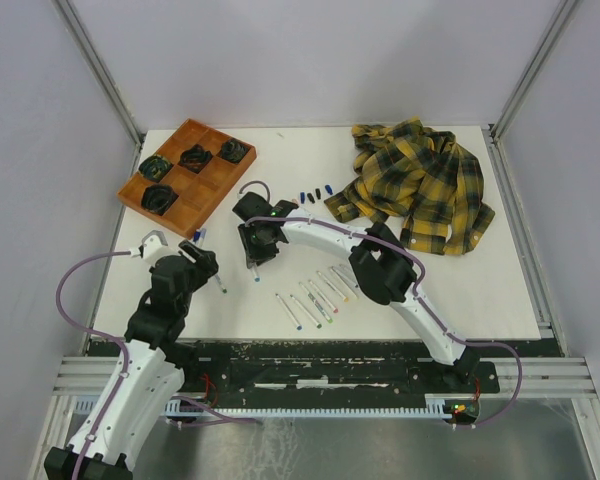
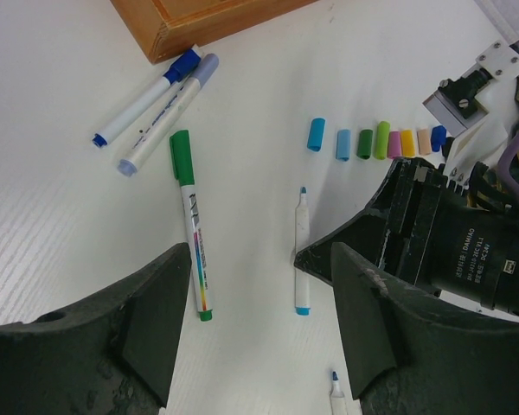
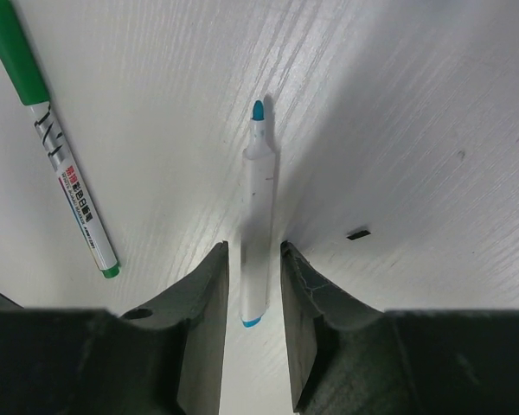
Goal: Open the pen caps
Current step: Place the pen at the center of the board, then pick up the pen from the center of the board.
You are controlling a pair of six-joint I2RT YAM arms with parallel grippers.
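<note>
Behind the right arm's wrist, the far end of the pen caps [image 2: 381, 138] row is hidden. The visible caps lie side by side on the table [image 2: 52, 242], well apart from both claws. Another uncapped marker [image 2: 336, 391] is cut off at the left wrist view's bottom edge. The right gripper [image 3: 255, 259] is released, its jaws straddling an uncapped teal marker [image 3: 258, 199] with slivers of gap either side. The left gripper [image 2: 261, 268] gapes wide and empty, with a green-capped marker [image 2: 193, 233] just beside one finger. Open tabletop lies between those two markers, and the wooden tray [image 2: 208, 26] borders the far side.
</note>
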